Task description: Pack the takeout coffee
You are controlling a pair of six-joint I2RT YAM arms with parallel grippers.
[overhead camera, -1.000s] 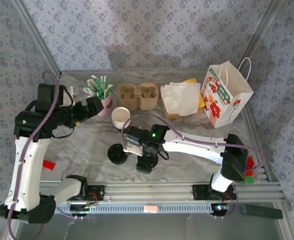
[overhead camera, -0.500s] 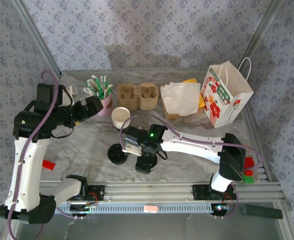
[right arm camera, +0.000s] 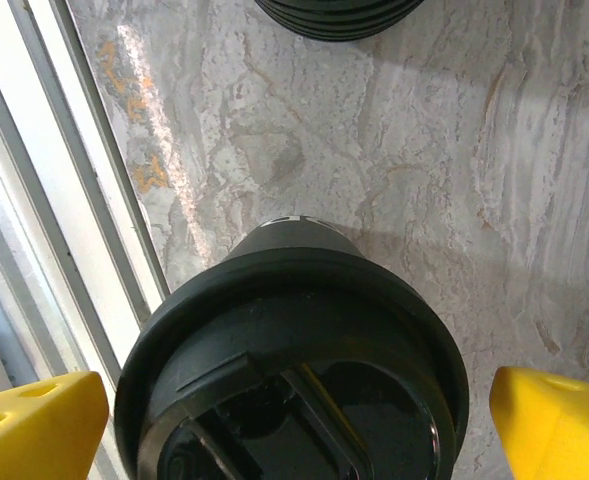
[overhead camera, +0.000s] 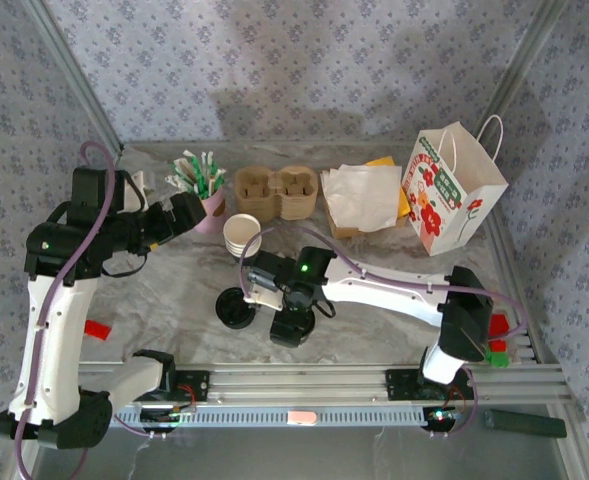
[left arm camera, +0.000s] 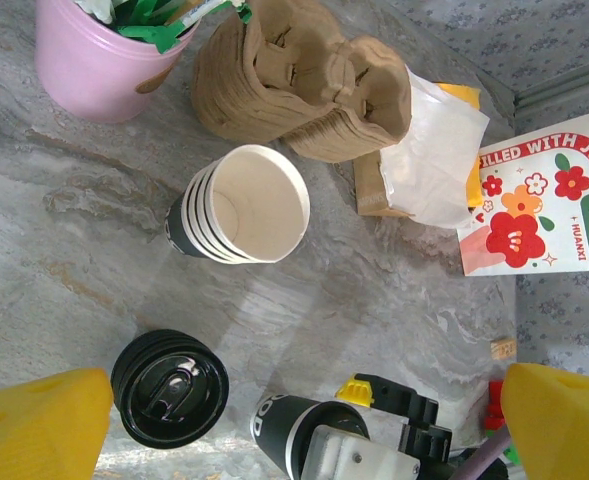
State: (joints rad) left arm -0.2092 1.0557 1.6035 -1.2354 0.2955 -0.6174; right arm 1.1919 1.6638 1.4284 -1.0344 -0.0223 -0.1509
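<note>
Found right gripper (right arm camera: 294,425) released, fingers spread wide either side of the takeout coffee (right arm camera: 294,300), no contact seen; judged lined up for a side grasp. Located that cup upright on the table (overhead camera: 174,290) near the front rail, just beside a stack of black lids (left arm camera: 169,388). Found left gripper (left arm camera: 299,420) likewise released, empty, hovering apart, probably to leave room. Counted: one lidded cup, one stack of paper cups (left arm camera: 249,205), one pile of pulp carriers (overhead camera: 277,192), one pink pot (left arm camera: 89,60), one paper bag (overhead camera: 454,190), upright at far right, presumably awaiting the cup.

Takeout coffee (right arm camera: 292,340) right of lids (overhead camera: 236,308) (close)
</note>
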